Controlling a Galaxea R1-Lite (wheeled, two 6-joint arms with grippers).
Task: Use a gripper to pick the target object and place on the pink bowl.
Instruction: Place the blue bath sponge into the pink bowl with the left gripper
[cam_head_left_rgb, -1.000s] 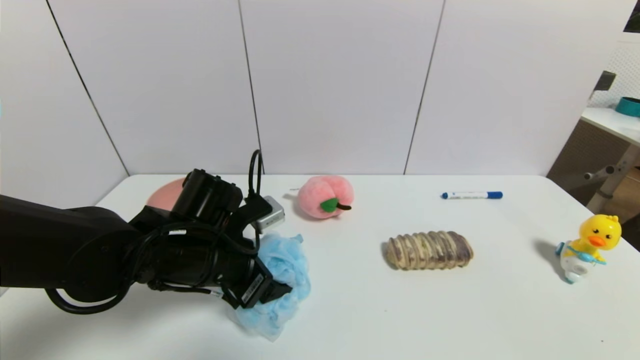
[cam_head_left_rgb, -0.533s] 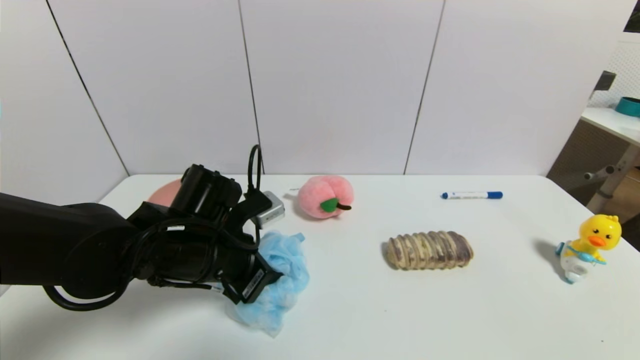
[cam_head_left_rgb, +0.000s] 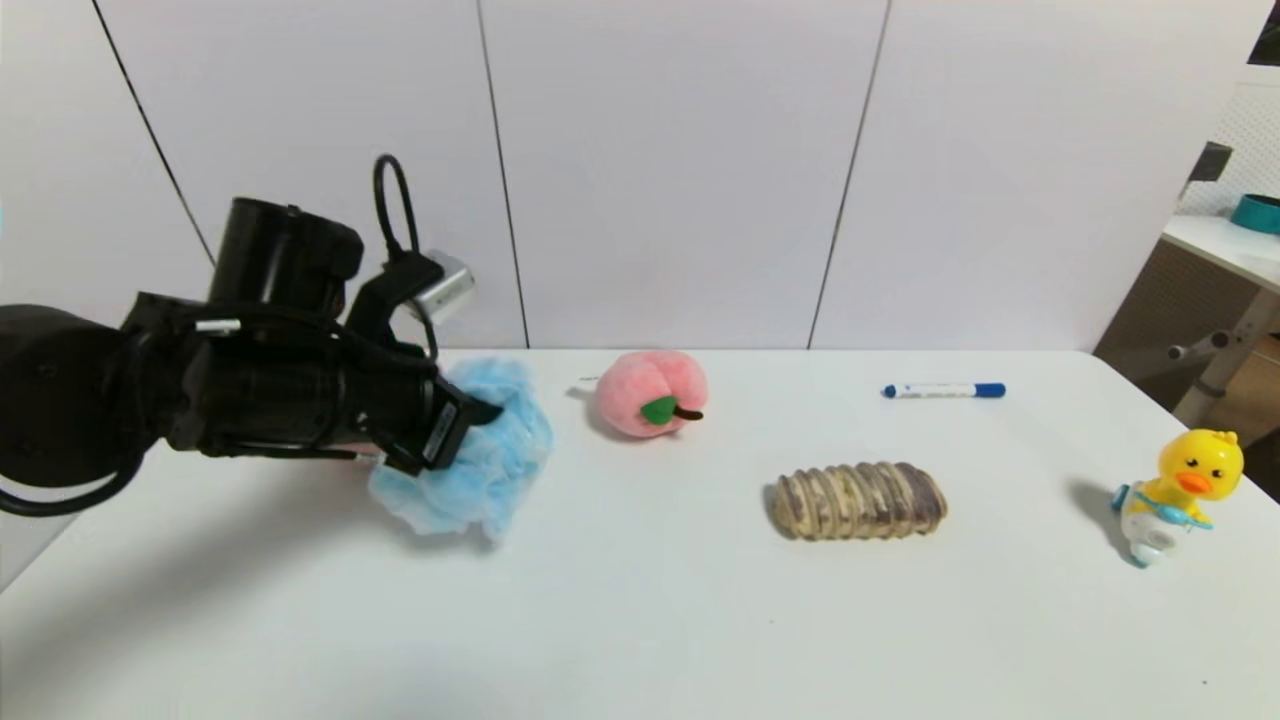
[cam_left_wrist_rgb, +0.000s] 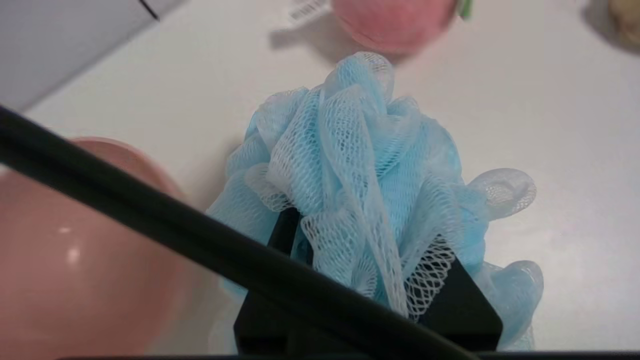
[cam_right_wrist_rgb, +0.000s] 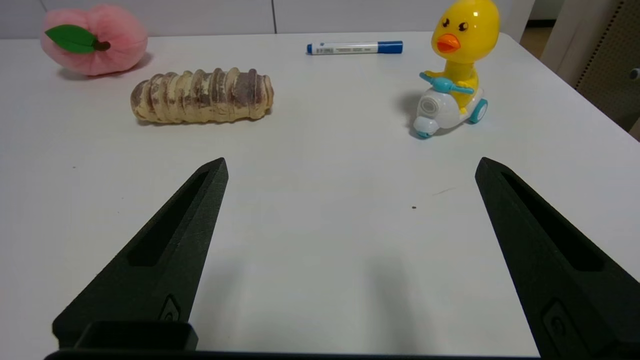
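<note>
the worry from here is the drop. the left gripper (cam_head_left_rgb: 480, 425) has its fingers (cam_left_wrist_rgb: 452, 295) clamped on only a few folds of the blue mesh bath pouf (cam_head_left_rgb: 470, 450), and the rest of the ball hangs loose around them. mesh like that slides and stretches, so i'd guess a quick swing could let it slip out, or the ruffles could snag on a fingertip when the fingers let go and pull it off target. the pink bowl (cam_left_wrist_rgb: 75, 260) is light plastic by the look of it, and in the head view the arm hides it almost entirely, so a trailing loop of mesh or the arm itself could nudge it. the pouf looks about as wide as the bowl, so if it comes down off centre it may roll off the rim onto the surface (cam_head_left_rgb: 700, 620).

right now the pouf is held up off the surface, on the robot's left side, just beside the bowl and not yet over it, judging from the left wrist view. the plush peach (cam_head_left_rgb: 652, 392) sits near it on the right.

the pouf is pale blue netting, bunched into soft ruffles, with a few loops sticking out at the edges.

the right gripper (cam_right_wrist_rgb: 350, 170) is parked low over the surface, fingers spread wide with nothing between them.
</note>
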